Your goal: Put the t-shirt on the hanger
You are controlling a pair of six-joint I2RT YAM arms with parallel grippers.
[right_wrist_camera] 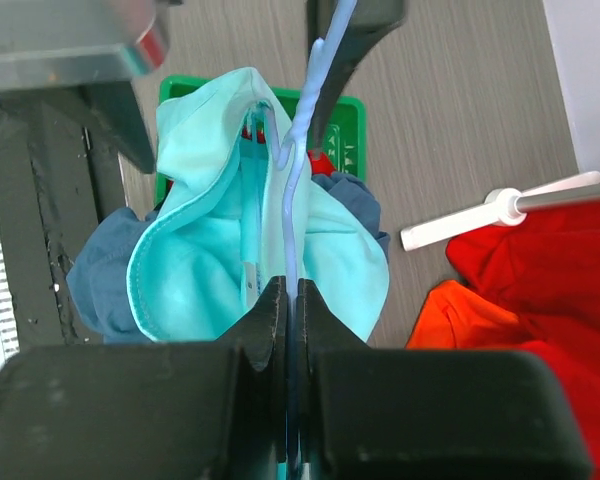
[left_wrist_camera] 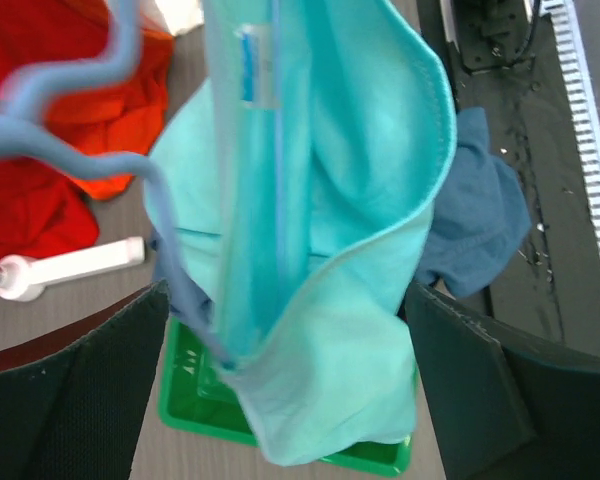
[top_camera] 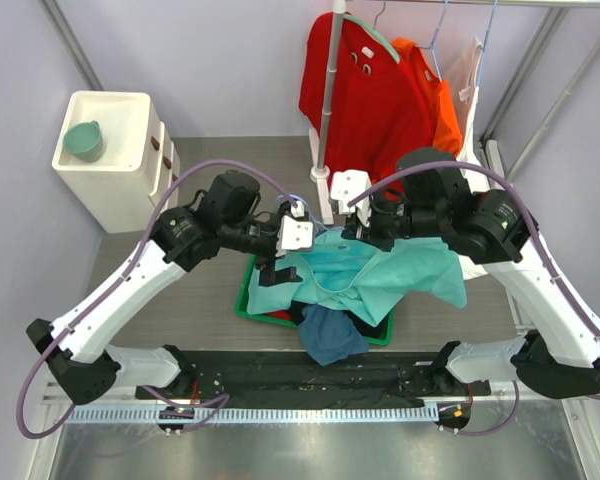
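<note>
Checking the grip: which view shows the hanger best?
Right wrist: the hanger runs sharp from the shut right claw up past the t-shirt collar. Left wrist shows only a blurred bend; the top view barely shows it.

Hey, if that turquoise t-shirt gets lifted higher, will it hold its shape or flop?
Probably floppy: the t-shirt hangs in loose folds and drapes over the green bin. Likely light, as the fabric looks thin. It may slip along the hanger, whose wire looks smooth.
</note>
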